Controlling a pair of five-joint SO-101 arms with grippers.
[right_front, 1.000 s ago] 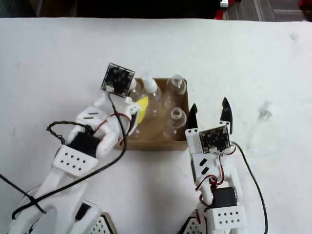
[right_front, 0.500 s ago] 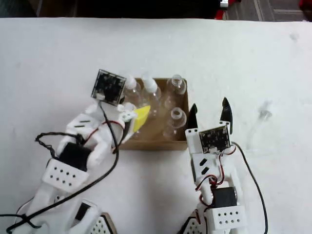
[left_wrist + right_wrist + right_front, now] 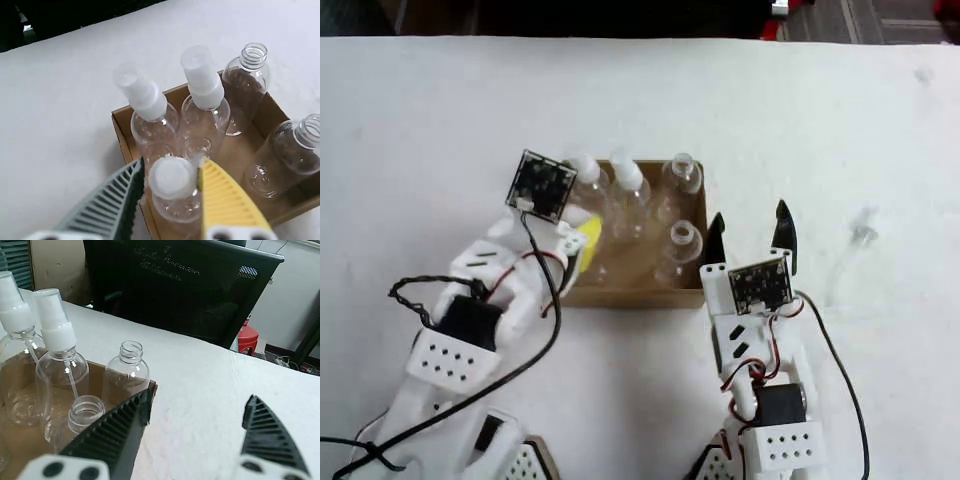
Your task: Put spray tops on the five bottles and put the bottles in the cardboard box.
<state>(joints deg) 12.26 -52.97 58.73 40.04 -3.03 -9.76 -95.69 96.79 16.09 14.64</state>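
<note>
Cardboard box [image 3: 119, 131] holds five clear bottles [image 3: 205, 125]: three with white spray tops [image 3: 202, 75], two open-necked (side nearest right gripper [image 3: 197, 400]). Left gripper [image 3: 170, 169] pinches front bottle [image 3: 175, 205] at its top, inside box. Right gripper fingers spread wide, empty, just beside box.

The big flat table with a white top [image 3: 440, 100] is in front of me. It is wide and plain, and it goes all the way across from one side to the other. A small brown open cardboard box [image 3: 650, 297] sits right on it, near the middle, with its flat bottom down on the white top. Off to my right of the box, apart from it, a tiny pale clear thing [image 3: 863, 233] lies on the white top. I cannot tell what it is.
</note>
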